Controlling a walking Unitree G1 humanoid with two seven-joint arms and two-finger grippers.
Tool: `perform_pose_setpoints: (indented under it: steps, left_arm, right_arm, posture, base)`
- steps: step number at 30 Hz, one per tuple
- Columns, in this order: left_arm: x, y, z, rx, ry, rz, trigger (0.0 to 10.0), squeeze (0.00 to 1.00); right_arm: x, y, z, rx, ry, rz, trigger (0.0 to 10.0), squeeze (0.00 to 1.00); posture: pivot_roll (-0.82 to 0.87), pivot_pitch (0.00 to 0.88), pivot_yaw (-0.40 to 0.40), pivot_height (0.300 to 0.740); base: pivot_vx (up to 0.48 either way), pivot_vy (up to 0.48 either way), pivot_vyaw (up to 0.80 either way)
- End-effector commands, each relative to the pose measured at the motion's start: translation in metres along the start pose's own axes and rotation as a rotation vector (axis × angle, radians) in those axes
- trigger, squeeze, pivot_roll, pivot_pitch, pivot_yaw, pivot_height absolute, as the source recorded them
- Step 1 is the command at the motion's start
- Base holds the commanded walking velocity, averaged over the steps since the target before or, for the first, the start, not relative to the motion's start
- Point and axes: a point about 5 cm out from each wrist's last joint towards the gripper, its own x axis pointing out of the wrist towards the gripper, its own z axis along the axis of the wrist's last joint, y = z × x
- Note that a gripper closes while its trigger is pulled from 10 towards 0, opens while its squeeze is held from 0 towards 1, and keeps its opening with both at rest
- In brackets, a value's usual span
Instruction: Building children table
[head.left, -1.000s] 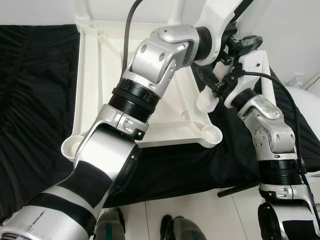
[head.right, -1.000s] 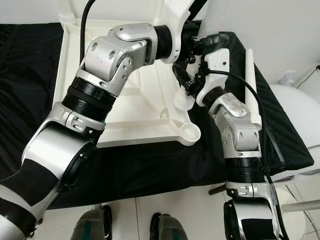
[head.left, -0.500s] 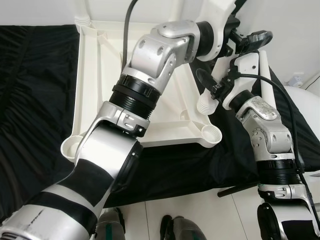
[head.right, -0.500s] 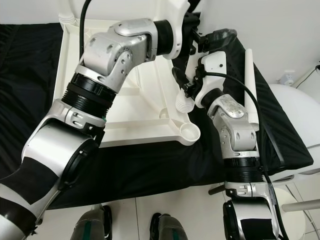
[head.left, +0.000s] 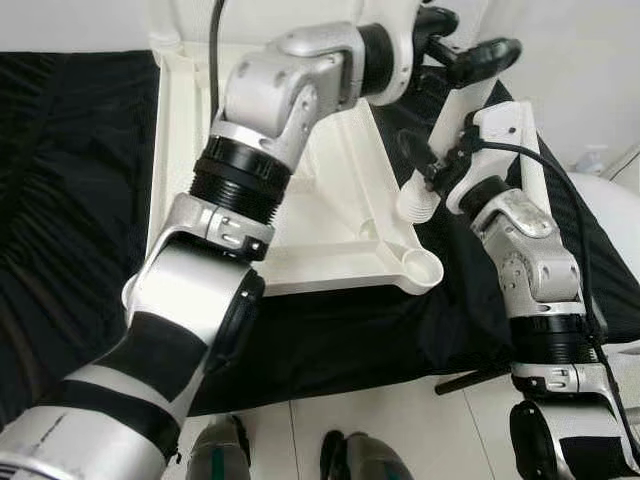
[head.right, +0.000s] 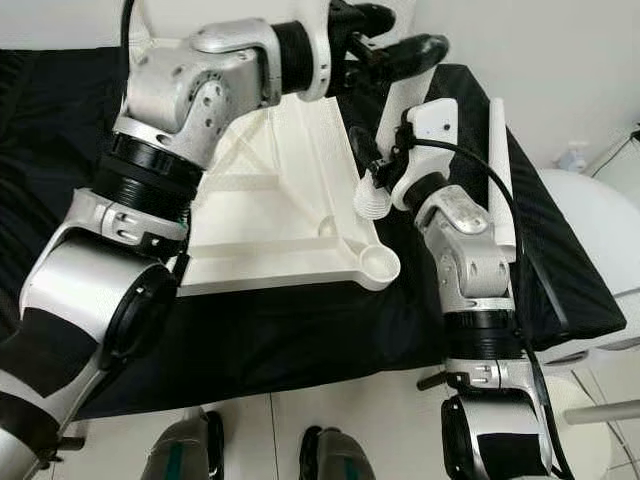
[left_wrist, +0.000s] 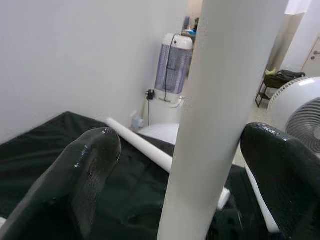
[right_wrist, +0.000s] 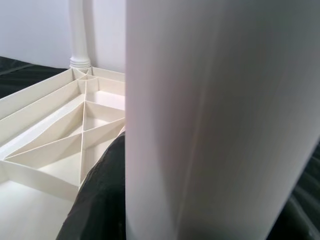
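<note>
Right eye view: table leg (head.right: 377, 196) was held by right hand (head.right: 366, 170), threaded end tilted down just beside tabletop (head.right: 270, 215) corner socket (head.right: 380, 264); left hand (left_wrist: 180, 165) was spread wide around leg.

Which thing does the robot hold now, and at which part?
The right gripper grips the white plastic table leg just above its ribbed threaded end; the left gripper's fingers flank its shaft without touching.
</note>
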Motion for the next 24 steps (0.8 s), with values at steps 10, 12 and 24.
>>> perform_pose_setpoints:
  steps: [10,12,24]
  left_arm:
    - [-0.036,0.005,-0.017,-0.087,0.003,-0.032,10.0,0.0]
    - [-0.043,0.007,-0.036,-0.105,0.033,0.029,10.0,0.0]
    - [-0.055,-0.008,-0.104,0.039,0.164,0.218,10.0,0.0]
  right_arm:
    - [-0.006,-0.021,0.004,0.026,-0.039,-0.148,10.0,0.0]
    - [-0.007,-0.02,0.003,0.026,-0.039,-0.16,10.0,0.0]
    - [-0.01,-0.01,0.0,0.02,-0.063,-0.136,10.0,0.0]
  posture:
    - [0.01,0.108,-0.087,0.74]
    - [0.01,0.11,-0.087,0.74]
    - [0.02,0.104,-0.09,0.74]
  base:
    - [0.0,0.0,0.0]
    - [0.0,0.0,0.0]
    - [0.0,0.0,0.0]
